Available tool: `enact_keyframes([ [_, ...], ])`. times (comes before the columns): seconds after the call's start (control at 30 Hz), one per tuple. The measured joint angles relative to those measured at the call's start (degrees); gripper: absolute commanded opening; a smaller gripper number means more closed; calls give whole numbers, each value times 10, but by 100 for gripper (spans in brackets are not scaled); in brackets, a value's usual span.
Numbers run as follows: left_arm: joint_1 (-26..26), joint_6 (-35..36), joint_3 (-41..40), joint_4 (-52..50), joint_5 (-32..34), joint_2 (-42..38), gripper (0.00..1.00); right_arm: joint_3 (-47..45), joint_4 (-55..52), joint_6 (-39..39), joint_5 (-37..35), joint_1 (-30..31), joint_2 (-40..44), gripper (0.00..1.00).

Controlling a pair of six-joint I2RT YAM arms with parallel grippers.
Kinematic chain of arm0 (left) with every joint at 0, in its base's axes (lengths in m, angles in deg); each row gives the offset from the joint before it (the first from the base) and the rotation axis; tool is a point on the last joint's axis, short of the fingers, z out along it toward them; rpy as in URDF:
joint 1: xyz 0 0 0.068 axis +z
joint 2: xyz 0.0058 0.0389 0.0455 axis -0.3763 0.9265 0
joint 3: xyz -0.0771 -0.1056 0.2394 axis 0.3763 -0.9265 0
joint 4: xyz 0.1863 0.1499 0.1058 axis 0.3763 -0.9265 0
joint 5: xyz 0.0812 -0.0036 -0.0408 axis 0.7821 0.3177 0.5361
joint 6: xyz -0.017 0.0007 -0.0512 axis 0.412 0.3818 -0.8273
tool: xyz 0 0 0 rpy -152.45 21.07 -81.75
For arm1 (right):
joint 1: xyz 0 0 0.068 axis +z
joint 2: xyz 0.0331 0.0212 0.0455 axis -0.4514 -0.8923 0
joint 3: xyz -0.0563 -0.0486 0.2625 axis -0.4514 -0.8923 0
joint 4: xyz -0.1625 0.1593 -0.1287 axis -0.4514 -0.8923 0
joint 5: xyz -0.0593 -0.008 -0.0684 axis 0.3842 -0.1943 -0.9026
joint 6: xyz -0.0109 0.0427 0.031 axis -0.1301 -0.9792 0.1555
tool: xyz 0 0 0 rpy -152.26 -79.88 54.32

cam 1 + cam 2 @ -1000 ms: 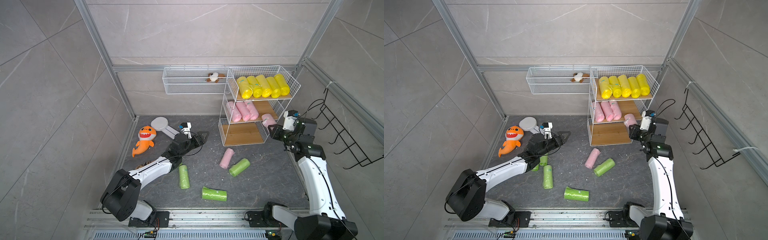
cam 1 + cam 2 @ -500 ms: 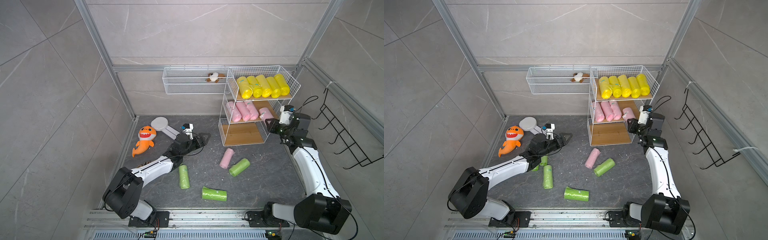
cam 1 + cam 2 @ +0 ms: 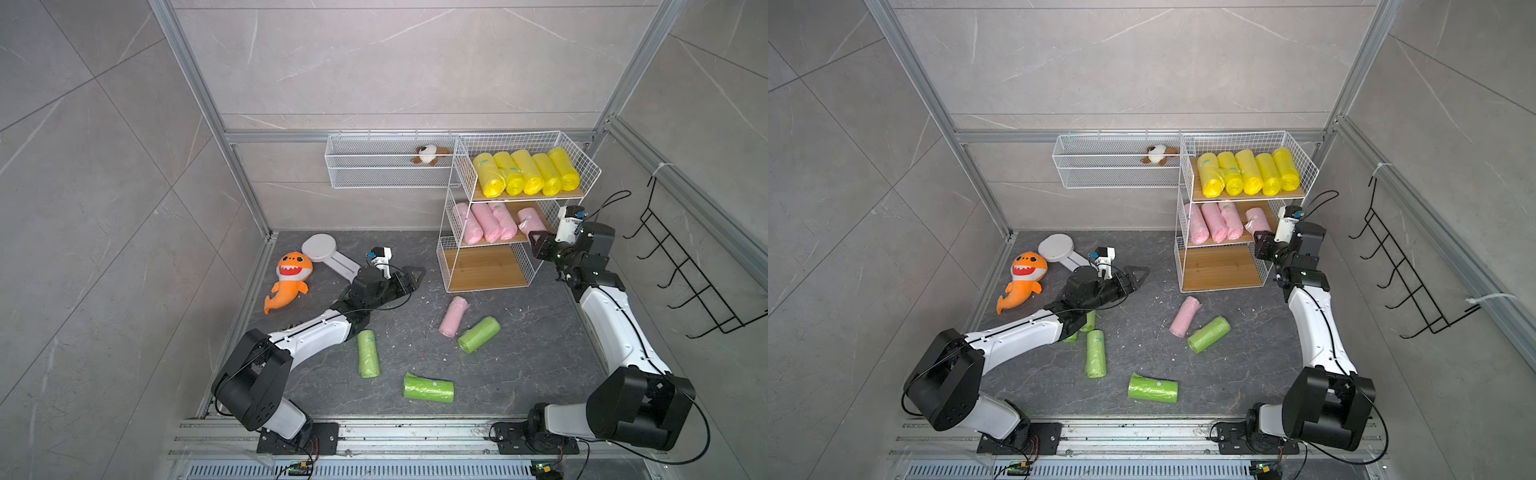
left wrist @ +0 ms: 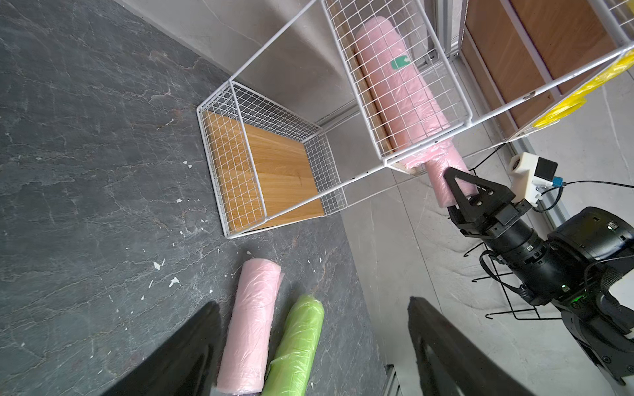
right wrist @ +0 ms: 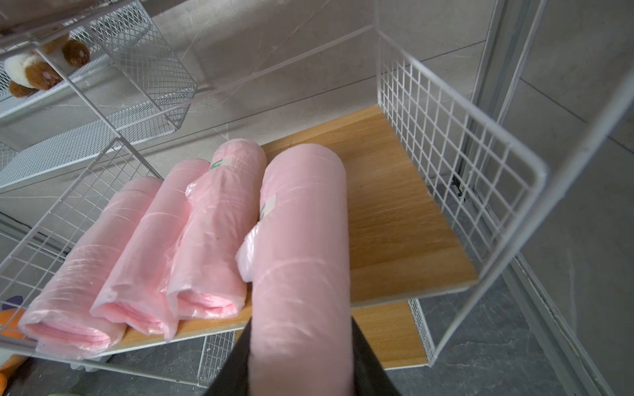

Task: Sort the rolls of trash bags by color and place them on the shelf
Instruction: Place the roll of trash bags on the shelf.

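The shelf holds several yellow rolls on its top tier and three pink rolls on the middle tier. My right gripper is shut on another pink roll, whose far end reaches over the middle board beside those three; in a top view this roll is at the tier's front right. My left gripper hangs open over the floor, holding nothing. On the floor lie a pink roll and green rolls. The bottom board is bare.
A long white wire basket on the back wall holds a small plush. An orange shark toy and a white round-headed object lie at the floor's back left. A black hook rack hangs on the right wall.
My right arm has carried the pink roll back from beside the shelf onto the middle tier's front. The left arm has barely moved.
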Motion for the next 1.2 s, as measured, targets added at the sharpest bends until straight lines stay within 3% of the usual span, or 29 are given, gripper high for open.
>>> enact_keyframes([
  [0.57,-8,0,15,-2,-10,11,88,0,45,-2,-2,29,-48,38],
  [1.2,-11,0,15,-2,-10,11,88,-2,60,-7,-35,31,-23,68],
])
